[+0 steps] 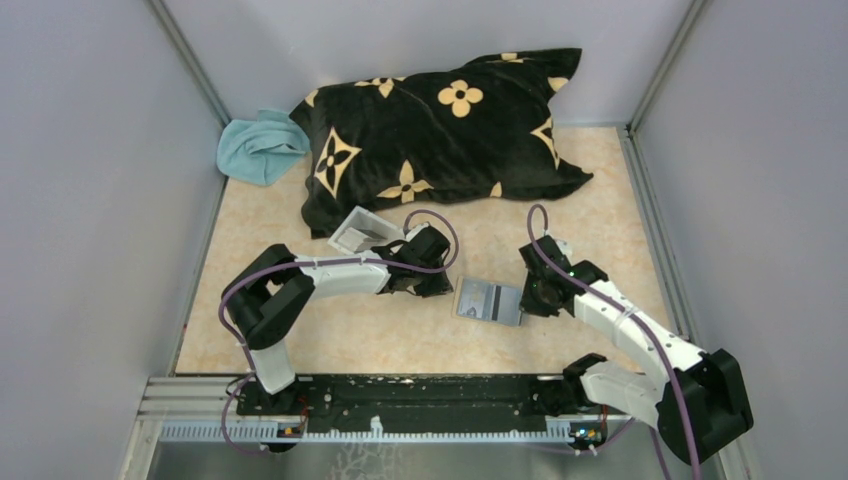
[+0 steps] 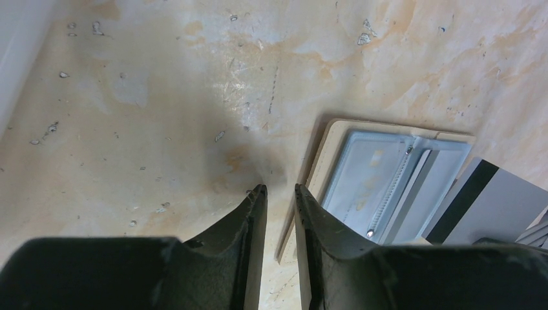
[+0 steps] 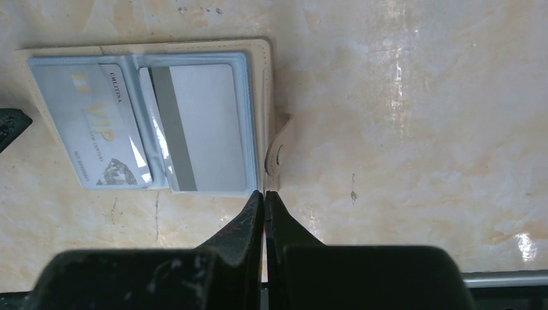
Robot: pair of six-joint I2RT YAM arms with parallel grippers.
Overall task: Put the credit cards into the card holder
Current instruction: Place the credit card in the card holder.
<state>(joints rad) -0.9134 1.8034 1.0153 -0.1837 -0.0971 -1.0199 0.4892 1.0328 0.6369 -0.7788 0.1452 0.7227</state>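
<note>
While left end effector [image 2: 279, 188] barely gapes, card holder [image 3: 145, 62] adjoins closed right end effector [image 3: 265, 192].

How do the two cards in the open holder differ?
The VIP card shows gold lettering; the striped card shows a dark magnetic stripe on grey. The VIP card lies skewed on the half far from the tab; the striped card sits square on the half beside the tab. Both are pale grey, flat in the card holder.

Closed right tool [image 3: 265, 197] beside open card holder [image 3: 263, 84].
</note>
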